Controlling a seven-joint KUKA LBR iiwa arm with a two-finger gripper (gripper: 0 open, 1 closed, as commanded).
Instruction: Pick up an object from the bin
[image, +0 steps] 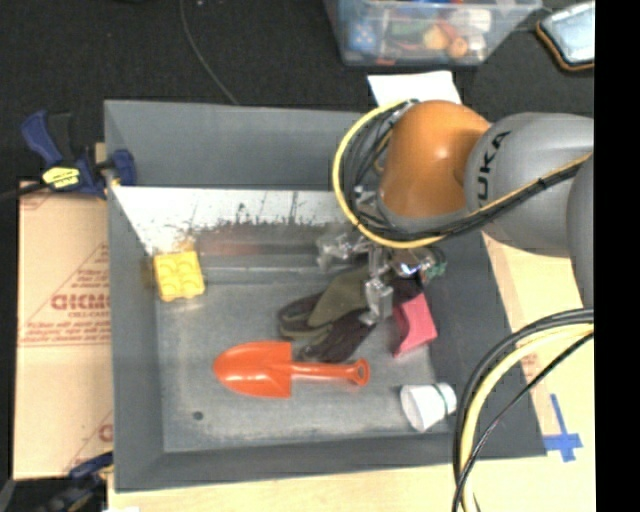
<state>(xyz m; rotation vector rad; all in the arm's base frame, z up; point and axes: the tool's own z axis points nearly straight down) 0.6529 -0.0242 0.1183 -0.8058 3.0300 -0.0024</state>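
Your arm (540, 185) comes in from the right: a thick grey link lies across the far right part of the scene and points left. At its end the wrist turns straight down under a rounded orange cover (425, 165). A loop of yellow and black cables (347, 175) wraps round the left side of that cover. Further black and yellow cable runs curve through the near right corner. Below the cover your gripper (376, 292) points down, a little right of the middle, its metal parts showing just under the wrist.
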